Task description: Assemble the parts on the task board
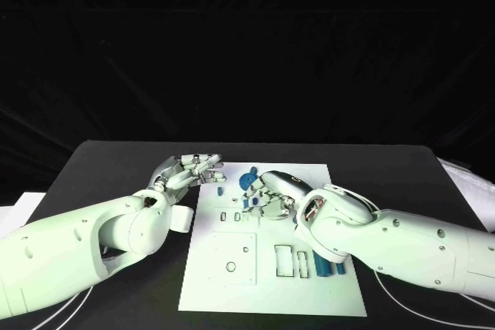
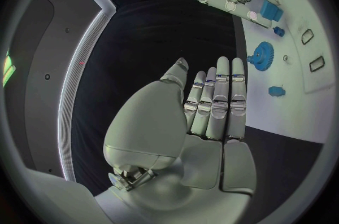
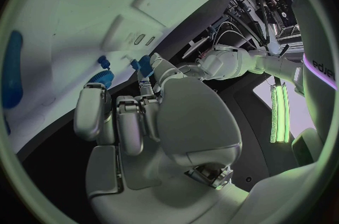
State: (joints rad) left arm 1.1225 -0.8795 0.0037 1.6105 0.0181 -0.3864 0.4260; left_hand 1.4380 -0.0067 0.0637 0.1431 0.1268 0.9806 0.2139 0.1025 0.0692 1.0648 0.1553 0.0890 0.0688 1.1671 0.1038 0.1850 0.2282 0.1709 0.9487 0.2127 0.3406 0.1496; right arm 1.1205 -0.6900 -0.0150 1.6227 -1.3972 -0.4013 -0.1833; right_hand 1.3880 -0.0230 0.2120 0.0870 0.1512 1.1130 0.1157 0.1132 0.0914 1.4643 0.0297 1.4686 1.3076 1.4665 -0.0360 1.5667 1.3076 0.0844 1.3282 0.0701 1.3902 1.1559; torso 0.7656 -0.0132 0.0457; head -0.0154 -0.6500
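Observation:
The white task board (image 1: 268,287) lies in the middle of the black table. My left hand (image 1: 192,170) hovers at the board's far left corner with its fingers (image 2: 215,105) partly curled, holding nothing. My right hand (image 1: 275,195) is over the far middle of the board, and its fingertips pinch a small blue block (image 3: 144,64), also seen from the left wrist as the blue block (image 2: 270,10). A blue gear (image 1: 247,180) stands on the board just beyond this hand, next to a small blue piece (image 2: 277,90).
Two long blue parts (image 1: 328,265) lie at the board's near right, beside rectangular slots (image 1: 285,261) and a raised square plate (image 1: 231,254). White sheets lie at the table's left edge (image 1: 18,208) and right edge (image 1: 466,180).

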